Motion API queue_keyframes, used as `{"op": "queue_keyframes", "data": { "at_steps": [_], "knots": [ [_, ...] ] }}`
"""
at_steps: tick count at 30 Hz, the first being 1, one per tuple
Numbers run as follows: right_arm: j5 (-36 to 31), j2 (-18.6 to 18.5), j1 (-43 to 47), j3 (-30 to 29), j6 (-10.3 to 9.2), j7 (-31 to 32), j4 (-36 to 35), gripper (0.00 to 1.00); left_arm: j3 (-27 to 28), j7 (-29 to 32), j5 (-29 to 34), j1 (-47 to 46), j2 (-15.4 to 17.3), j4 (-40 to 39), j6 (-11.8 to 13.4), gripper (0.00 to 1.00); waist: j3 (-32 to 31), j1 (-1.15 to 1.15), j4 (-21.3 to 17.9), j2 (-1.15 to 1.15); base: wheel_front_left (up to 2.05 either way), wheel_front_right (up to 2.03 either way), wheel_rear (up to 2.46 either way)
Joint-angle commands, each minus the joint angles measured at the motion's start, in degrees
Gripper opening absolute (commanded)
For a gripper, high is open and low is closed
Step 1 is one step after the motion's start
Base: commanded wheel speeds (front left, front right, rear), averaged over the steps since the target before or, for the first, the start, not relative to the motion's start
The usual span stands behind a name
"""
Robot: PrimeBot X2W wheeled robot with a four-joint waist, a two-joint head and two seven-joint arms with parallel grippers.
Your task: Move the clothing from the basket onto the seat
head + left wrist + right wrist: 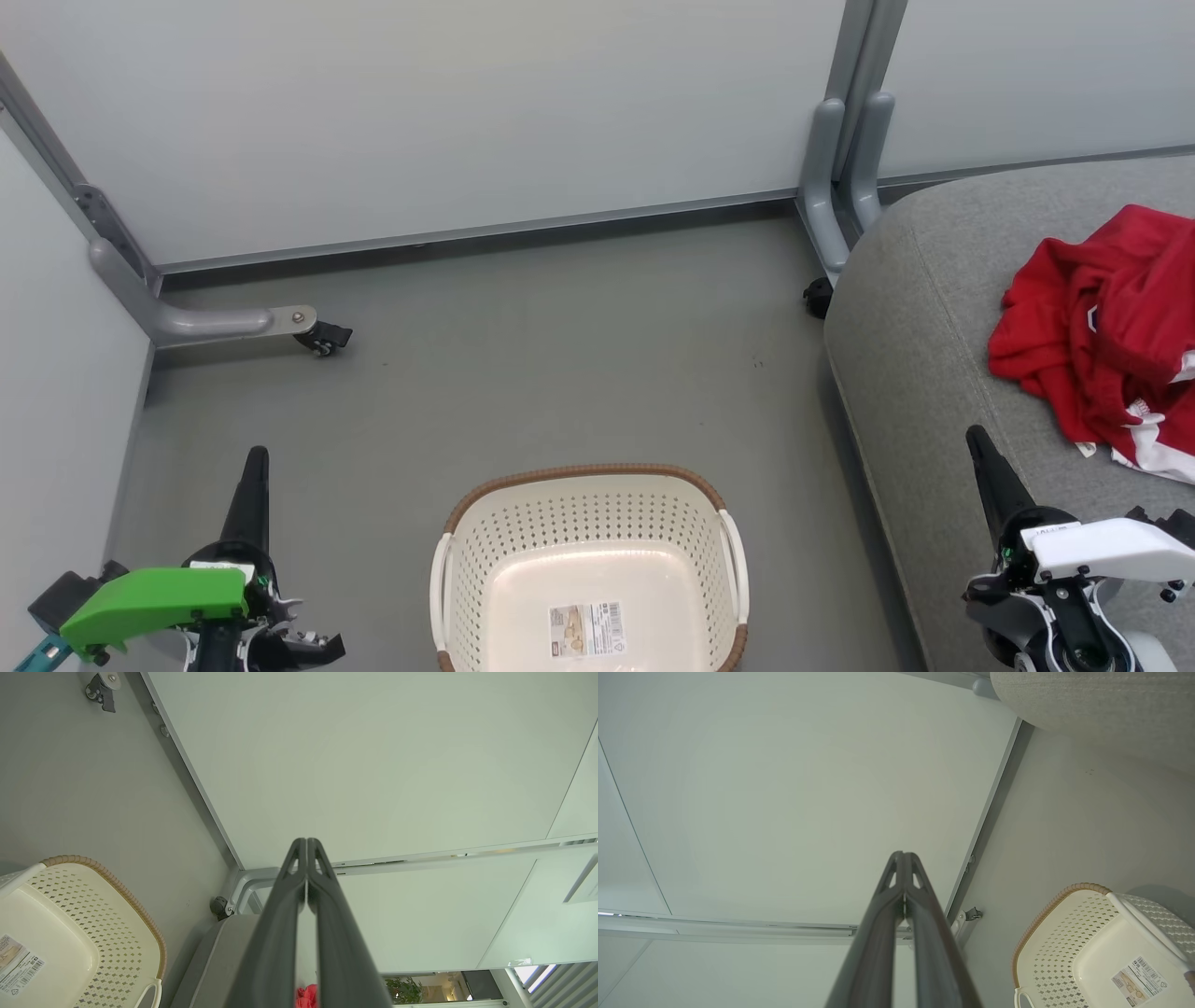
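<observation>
The clothing [1102,327] lies in a crumpled red heap with white trim on the seat [934,308], at the far right. It looks soft, light and limp, so it would likely sag and trail when lifted. A raised fold near the middle of the heap seems a better place to pinch than a loose hem. The basket [586,485] stands on the floor [560,355] left of the seat, near the robot, a paper label [585,628] on its bottom. The left tool [255,457] and right tool [976,434] flank it, fingers pressed together on nothing. The move looks done.
</observation>
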Motion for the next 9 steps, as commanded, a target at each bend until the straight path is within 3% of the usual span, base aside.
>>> {"op": "queue_keyframes", "data": {
  "at_steps": [1, 9],
  "knots": [
    [1.31, -0.15, -0.97, -0.36, -0.01, 0.43, 0.15, 0.0, 0.31, 0.28, -1.32, -1.32, 0.22, 0.06, -0.42, 0.0, 0.02, 0.0, 0.0, 0.0, 0.0, 0.0, 0.0],
    [4.55, -0.04, -1.24, -0.92, -0.01, 1.39, 0.58, 0.0, 0.9, 1.25, -4.36, -2.03, 0.11, 0.51, -0.68, 0.0, 0.13, 0.0, -0.02, 0.0, 0.0, 0.0, 0.0]
  ]
}}
